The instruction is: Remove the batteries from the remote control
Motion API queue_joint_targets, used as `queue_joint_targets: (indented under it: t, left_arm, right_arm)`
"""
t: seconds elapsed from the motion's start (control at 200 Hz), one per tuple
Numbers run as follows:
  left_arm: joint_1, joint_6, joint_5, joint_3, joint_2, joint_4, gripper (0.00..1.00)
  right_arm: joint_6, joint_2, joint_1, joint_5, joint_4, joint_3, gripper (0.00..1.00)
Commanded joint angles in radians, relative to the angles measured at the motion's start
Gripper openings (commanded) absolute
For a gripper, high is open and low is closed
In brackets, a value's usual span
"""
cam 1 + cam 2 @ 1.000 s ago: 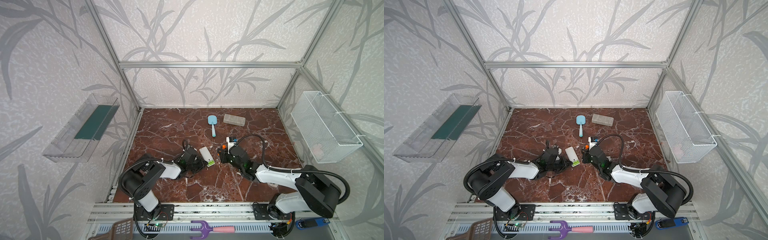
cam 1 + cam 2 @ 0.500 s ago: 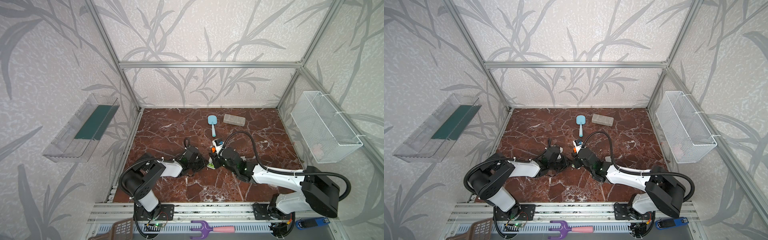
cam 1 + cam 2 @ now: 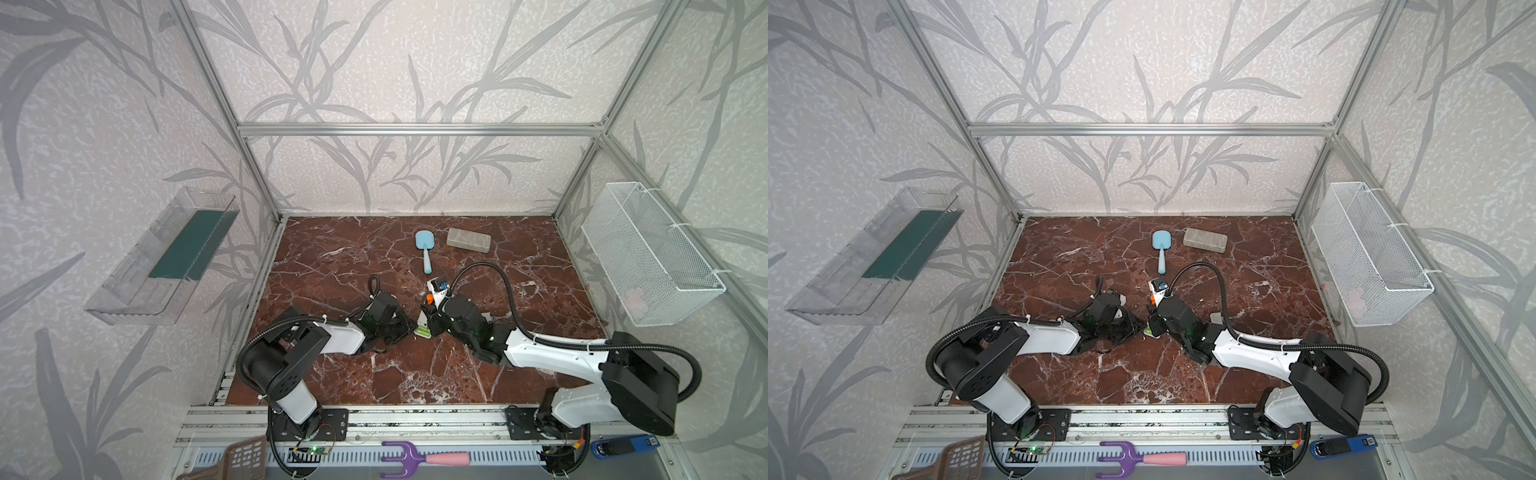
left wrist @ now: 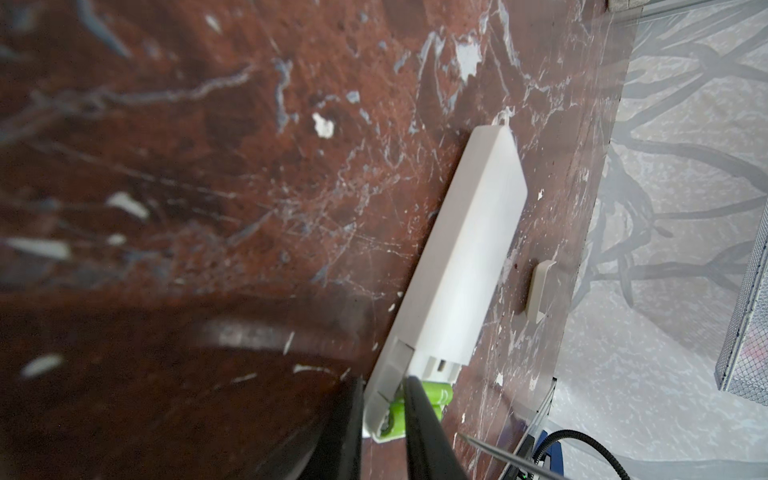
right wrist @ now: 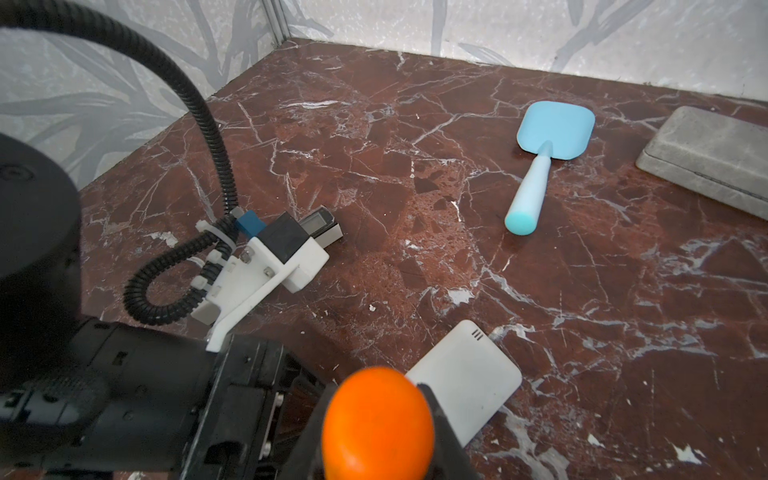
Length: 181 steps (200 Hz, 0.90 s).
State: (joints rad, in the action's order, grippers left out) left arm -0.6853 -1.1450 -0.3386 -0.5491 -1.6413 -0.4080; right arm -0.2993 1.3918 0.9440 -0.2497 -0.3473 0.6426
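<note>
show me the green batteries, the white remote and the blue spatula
green batteries (image 4: 439, 393): left wrist view, on the side of one cell in the open compartment.
white remote (image 4: 469, 249): left wrist view, middle of its back.
blue spatula (image 5: 555, 131): right wrist view, on the flat head.

Enclosure walls (image 3: 395, 62): three sides, pale wallpaper printed with grey leaf sprays.
Aluminium frame (image 3: 254, 166): silver bars at the corners, one crossbar (image 3: 415, 129) across the back wall.
Desk (image 3: 332, 257): red-brown marble pattern with white veins, evenly lit, shadows soft.
Clear plastic tray (image 3: 137, 286): fixed to the left-hand wall, tilted, a dark green strip (image 3: 187, 245) inside.
White wire basket (image 3: 648, 253): hung on the right-hand wall.
Metal rail (image 3: 424, 419): along the front edge of the desk.
</note>
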Motion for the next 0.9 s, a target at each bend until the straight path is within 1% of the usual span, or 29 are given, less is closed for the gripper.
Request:
queue_joint_targets:
  t: [0.0,0.18,0.325,0.435,0.535,0.625,0.765,0.9]
  left_arm:
    - [-0.003,0.014,0.016,0.028,0.009,0.106,0.23]
    - [-0.004,0.013,0.006,0.041,0.032,0.095,0.23]
    - [-0.004,0.011,0.013,0.062,0.086,0.120,0.22]
    - [-0.016,0.012,0.023,0.073,0.125,0.150,0.19]
    - [-0.043,0.003,0.030,0.081,0.141,0.145,0.15]
    - [-0.067,-0.014,0.022,0.084,0.128,0.096,0.12]
    - [-0.079,-0.056,-0.015,0.083,0.064,-0.020,0.10]
    - [-0.083,-0.092,-0.030,0.082,0.000,-0.119,0.10]
  right_arm:
    - [0.058,0.017,-0.001,0.048,-0.103,-0.021,0.00]
    - [0.164,0.039,-0.001,0.097,-0.170,-0.045,0.00]
    - [0.204,0.036,-0.001,0.105,-0.177,-0.050,0.00]
    - [0.229,0.039,-0.001,0.112,-0.198,-0.058,0.00]
    - [0.255,0.049,-0.002,0.132,-0.225,-0.062,0.00]
    - [0.278,0.067,-0.006,0.155,-0.241,-0.062,0.00]
    - [0.277,0.087,-0.019,0.213,-0.254,-0.068,0.00]
    - [0.281,0.092,-0.024,0.222,-0.251,-0.082,0.00]
